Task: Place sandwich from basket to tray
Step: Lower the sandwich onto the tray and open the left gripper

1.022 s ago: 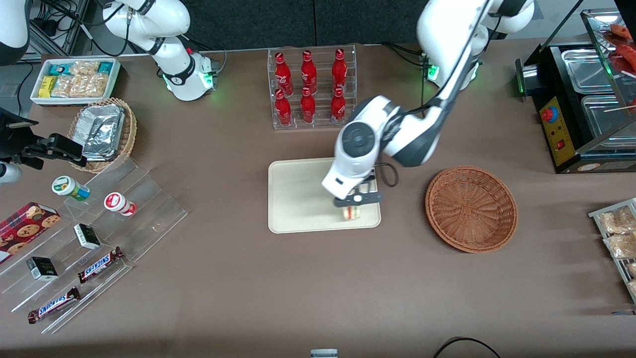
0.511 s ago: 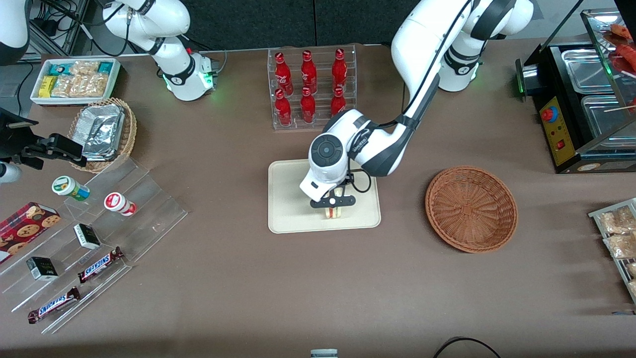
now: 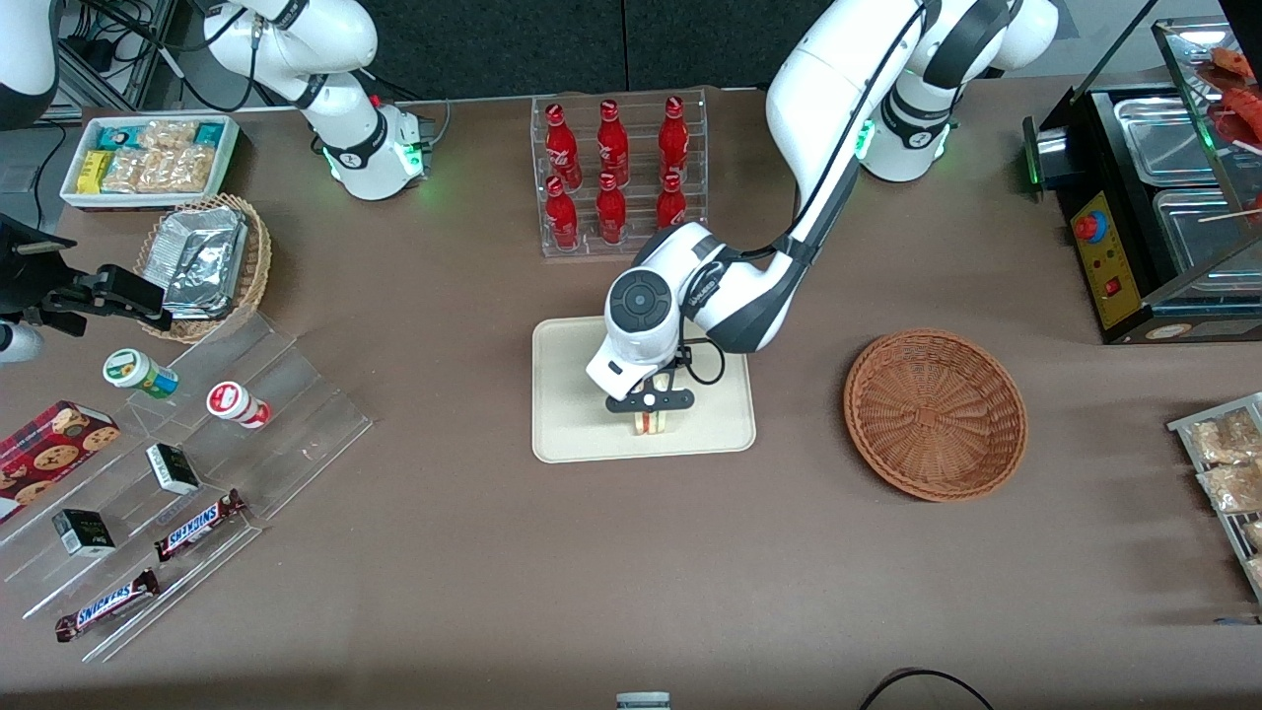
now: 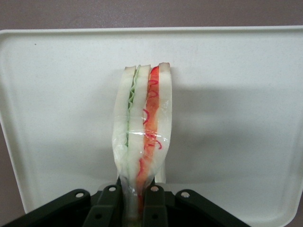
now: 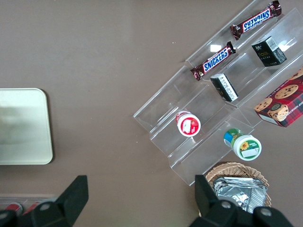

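The left arm's gripper [image 3: 650,412] stands over the cream tray [image 3: 572,434], at the part of it nearer the front camera. Its jaws are closed on the wrapped sandwich [image 4: 142,137], pinching it at one narrow end so that the wedge hangs with its cut edge facing outward. In the wrist view the green and red filling layers run lengthwise between three bands of pale bread, and clear film is bunched where the black fingers [image 4: 154,203] meet it. This end grip appears chosen to leave the broad faces of the bread uncrushed and the free end unobstructed for set-down.

In the front view the sandwich [image 3: 650,424] shows just below the gripper's crossbar, inside the tray's rim. I cannot tell whether it touches the tray floor or hangs just above it.

The reddish-brown wicker basket [image 3: 935,414] sits beside the tray, toward the working arm's end of the table, with nothing visible in it. The transfer is judged nearly complete: what remains is lowering if needed, release, and withdrawal. One risk: a wedge stood on a narrow edge may topple on release, though it would likely fall within the rim.

A rack of red bottles [image 3: 616,173] stands farther from the front camera than the tray, near the arm's elbow.
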Robot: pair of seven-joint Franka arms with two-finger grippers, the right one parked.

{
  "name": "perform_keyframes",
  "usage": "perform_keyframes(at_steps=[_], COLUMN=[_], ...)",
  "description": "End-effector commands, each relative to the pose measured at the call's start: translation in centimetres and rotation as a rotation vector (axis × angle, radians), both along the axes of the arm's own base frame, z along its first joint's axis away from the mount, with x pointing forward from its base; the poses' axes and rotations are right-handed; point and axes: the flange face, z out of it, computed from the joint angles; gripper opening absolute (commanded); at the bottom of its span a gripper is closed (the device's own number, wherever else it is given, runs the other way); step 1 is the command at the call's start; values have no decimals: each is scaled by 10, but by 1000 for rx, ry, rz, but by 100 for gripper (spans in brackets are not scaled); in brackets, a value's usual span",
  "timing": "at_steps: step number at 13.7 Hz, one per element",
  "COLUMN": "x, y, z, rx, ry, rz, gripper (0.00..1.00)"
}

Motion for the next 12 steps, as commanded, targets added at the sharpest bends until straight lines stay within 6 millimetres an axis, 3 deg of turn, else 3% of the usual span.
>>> perform_keyframes(at_steps=[1,6,7,9,12], x=[-1,-8,-10,-10,-10], y=[-9,-11,-11,-11,-10], z=[1,-13,-16,-16,-10], rx=[-20,-23,-22,-24,-18], ry=[-3,-6,-5,-6,-5], rz=[-2,-8,-8,-1,6], gripper=[0,0,14,99,100])
